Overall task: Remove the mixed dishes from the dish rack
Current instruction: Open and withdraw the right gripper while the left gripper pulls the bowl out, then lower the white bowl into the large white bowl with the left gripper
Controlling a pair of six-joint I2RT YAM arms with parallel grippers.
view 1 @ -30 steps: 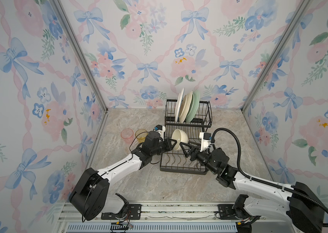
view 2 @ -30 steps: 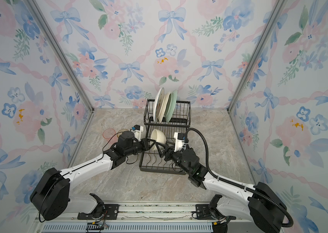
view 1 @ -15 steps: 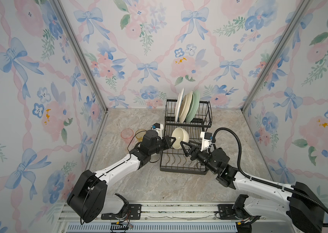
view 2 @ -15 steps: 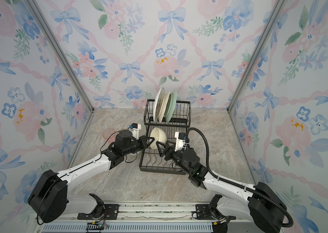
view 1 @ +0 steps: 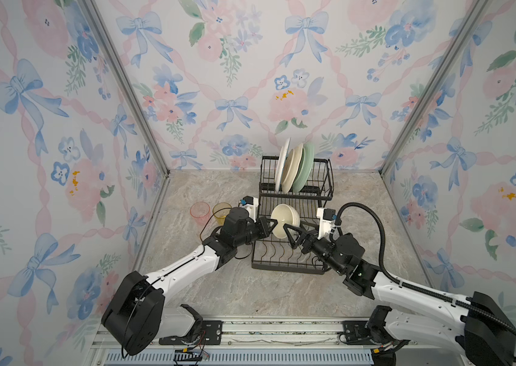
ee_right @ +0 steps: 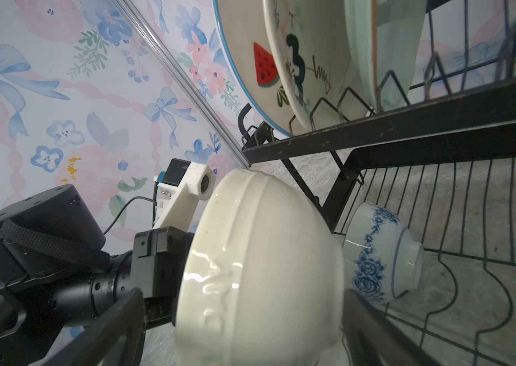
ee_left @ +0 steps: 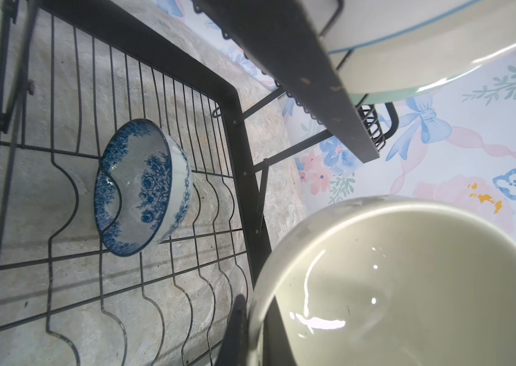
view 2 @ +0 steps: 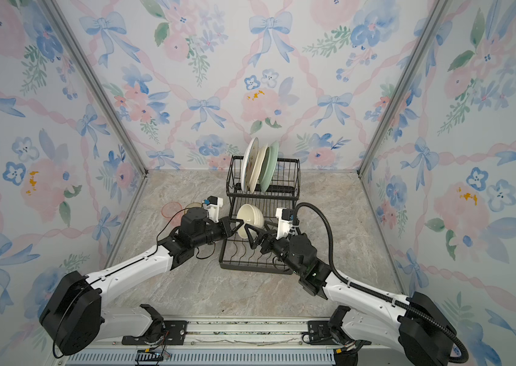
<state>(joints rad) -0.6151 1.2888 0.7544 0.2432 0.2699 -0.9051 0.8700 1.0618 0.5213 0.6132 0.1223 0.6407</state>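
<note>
The left gripper (view 1: 274, 225) pinches the cream bowl (view 1: 284, 218) by its rim, fingers pressed together on it, holding it tilted over the lower tray of the dish rack (view 1: 285, 253). The right gripper (view 1: 294, 227) has its fingers spread wide around the bowl's other side, seemingly not touching it. The blue-and-white patterned bowl (ee_left: 142, 187) lies on its side in the tray. The pink tumbler (view 1: 200, 209) and yellow tumbler (view 1: 221, 211) stand on the worktop (view 1: 218, 285) beside the rack.

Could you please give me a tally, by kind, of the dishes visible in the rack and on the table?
Plates: 3 (white watermelon-print plate, cream plate, pale green plate)
Bowls: 2 (cream bowl, blue-and-white patterned bowl)
Tumblers: 2 (pink tumbler, yellow tumbler)
Total: 7
</note>
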